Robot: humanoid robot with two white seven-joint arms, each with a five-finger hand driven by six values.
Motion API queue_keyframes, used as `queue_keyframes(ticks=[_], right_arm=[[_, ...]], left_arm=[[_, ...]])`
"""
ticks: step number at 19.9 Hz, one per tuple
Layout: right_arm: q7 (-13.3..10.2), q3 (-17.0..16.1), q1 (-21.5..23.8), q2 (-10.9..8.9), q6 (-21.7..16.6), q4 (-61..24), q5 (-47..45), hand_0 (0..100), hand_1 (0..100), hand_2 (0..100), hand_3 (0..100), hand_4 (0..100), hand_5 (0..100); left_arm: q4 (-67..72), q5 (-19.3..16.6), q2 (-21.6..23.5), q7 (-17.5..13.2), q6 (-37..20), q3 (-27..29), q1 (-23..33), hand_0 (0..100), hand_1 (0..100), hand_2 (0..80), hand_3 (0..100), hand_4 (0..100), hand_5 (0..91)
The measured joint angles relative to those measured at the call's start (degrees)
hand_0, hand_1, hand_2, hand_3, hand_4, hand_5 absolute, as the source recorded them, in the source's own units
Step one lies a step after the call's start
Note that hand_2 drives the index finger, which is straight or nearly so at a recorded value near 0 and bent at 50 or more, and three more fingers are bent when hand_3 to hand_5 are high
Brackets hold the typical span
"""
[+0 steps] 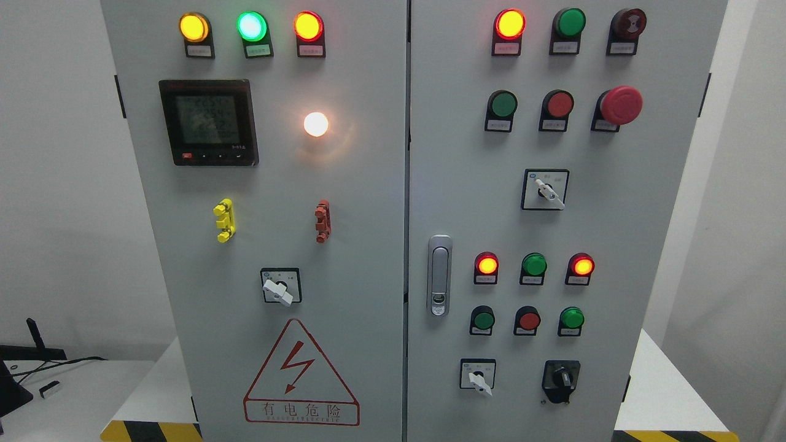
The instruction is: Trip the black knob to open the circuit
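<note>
White walls frame my view of a grey sheet-metal cabinet (pixel 368 245) with two doors, standing on a pale platform edged in yellow-and-black hazard tape (pixel 150 431). Neither of my hands shows in the head view, so I cannot tell whether they are open or closed, and I have no hand to place things against; I go by the panel instead.

Low on the right-hand door sits the black knob (pixel 561 379), a stubby plastic rotary handle on a dark rounded plate, its grip standing roughly upright. Just left of it is a white-handled selector switch (pixel 478 376) in a square black-framed plate. Above these run three small round buttons, green, red, green, and over them three indicator lamps, the outer two glowing red-orange and the middle one green. A silver recessed door latch (pixel 439 275) sits at that door's left edge. Higher up is a glossy red mushroom-head button (pixel 620 105).

On the other door I see a red-outlined triangle with a lightning bolt (pixel 301 372) lettered 有电危险, a dark-framed digital meter (pixel 208 122) whose figures are too blurred to read, and a bright white lamp (pixel 315 124). Small lamp labels are illegible.
</note>
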Motion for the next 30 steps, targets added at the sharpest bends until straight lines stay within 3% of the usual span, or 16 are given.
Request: queue_keyframes(ticks=[5,8,12,18,30], right_arm=[[-4.3,-0.6,-5.3,0.0,10.5,-2.9,3.9,27,71,33,81,94,100],[-5.3,-0.8,-8.8,0.0,17.1,-4.0,5.1,28,70,35,82,95,100],[-6.4,-0.8,-13.1,0.0,22.7,-5.1,6.1,32,69,35,82,95,100],[-7.2,-0.9,-18.4,0.0,28.7,-5.8,7.9,34,69,35,81,94,100],[-6.9,-0.4,-26.5,0.0,35.4,-4.7,8.6,38,66,37,82,94,100]], left_arm=[[0.0,0.0,0.0,0.0,0.0,0.0,0.0,12,39,0.0,0,0,0.0],[0.0,0.0,0.0,0.0,0.0,0.0,0.0,12,39,0.0,0,0,0.0],[0.0,0.0,0.0,0.0,0.0,0.0,0.0,12,39,0.0,0,0,0.0],[0.0,0.0,0.0,0.0,0.0,0.0,0.0,12,39,0.0,0,0,0.0],[0.0,0.0,0.0,0.0,0.0,0.0,0.0,12,39,0.0,0,0,0.0]])
